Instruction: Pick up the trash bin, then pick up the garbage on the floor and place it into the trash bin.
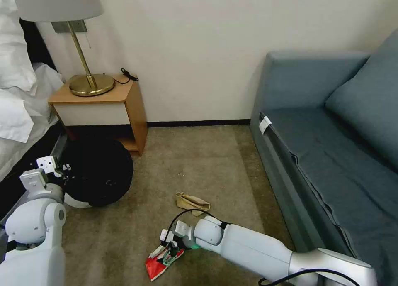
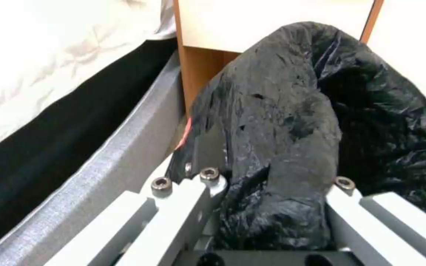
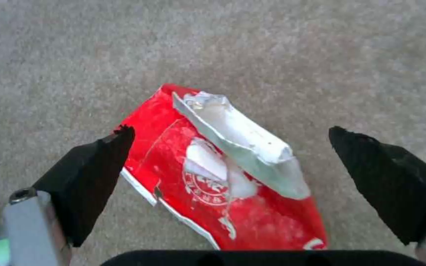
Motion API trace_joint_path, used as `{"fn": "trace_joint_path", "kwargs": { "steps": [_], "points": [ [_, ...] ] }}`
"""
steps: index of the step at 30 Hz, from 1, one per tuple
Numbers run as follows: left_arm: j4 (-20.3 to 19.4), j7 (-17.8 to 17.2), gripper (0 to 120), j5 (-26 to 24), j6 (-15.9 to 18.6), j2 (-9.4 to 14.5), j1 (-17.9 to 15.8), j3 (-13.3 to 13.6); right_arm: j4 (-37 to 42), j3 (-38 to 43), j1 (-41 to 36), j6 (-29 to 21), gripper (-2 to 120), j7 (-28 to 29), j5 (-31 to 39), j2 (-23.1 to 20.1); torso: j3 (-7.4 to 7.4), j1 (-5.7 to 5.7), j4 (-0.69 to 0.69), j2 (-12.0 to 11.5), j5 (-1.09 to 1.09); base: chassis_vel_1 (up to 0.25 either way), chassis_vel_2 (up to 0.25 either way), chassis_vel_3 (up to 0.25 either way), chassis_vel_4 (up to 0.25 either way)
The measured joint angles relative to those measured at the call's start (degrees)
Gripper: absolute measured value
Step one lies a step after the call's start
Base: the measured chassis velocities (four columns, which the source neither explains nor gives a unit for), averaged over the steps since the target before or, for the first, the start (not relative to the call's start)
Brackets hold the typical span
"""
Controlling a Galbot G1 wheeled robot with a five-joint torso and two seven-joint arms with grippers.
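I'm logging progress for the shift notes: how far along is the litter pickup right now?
Done: the left gripper is clamped on the trash bin by its black-bagged rim, beside the nightstand. In hand: the right gripper hangs open over the red packet on the carpet, not yet gripping it. Left: that packet and the tan paper bag both lie on the floor.

One trash bin (image 1: pixel 97 176), two garbage items: red packet (image 1: pixel 155 267), paper bag (image 1: pixel 192 202), possibly more hidden
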Motion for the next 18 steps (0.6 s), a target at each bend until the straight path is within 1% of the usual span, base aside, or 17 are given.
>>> {"fn": "trace_joint_path", "kwargs": {
  "steps": [4, 12, 14, 16, 18],
  "points": [
    [-0.3, 0.2, 5, 0.0, -0.2, 0.0, 0.5, 0.0, -3.1, -0.2, -0.6, 0.9, 100, 0.1, -2.8, 1.5, 0.00, 0.00, 0.00, 0.0, 0.00, 0.000, 0.000, 0.000, 0.000],
    [-0.3, 0.6, 5, 0.2, -1.2, -0.3, 1.1, 0.1, -7.5, 1.1, -0.7, 2.4, 100, 0.1, -5.8, 3.0, 0.00, 0.00, -0.01, 0.0, 0.00, 0.000, 0.000, 0.000, 0.000],
    [-0.1, 0.6, 5, 0.6, -1.5, -0.7, 1.4, 0.6, -8.6, 1.5, -0.7, 2.6, 92, 0.1, -6.2, 3.7, 0.00, 0.00, 0.00, 0.0, 0.00, 0.000, 0.000, 0.000, 0.000],
    [-0.1, 0.6, 5, 0.6, -1.5, -0.8, 1.4, 0.6, -8.7, 1.5, -0.8, 2.6, 90, 0.1, -6.2, 3.7, 0.00, 0.00, 0.00, 0.0, 0.00, 0.000, 0.000, 0.000, 0.000],
    [0.0, 0.7, 5, 0.7, -1.5, -0.8, 1.5, 0.7, -8.9, 1.5, -0.8, 2.7, 81, 0.0, -6.2, 3.8, 0.00, 0.00, -0.01, 0.0, 0.00, 0.000, 0.000, 0.000, 0.000]
  ]
}}
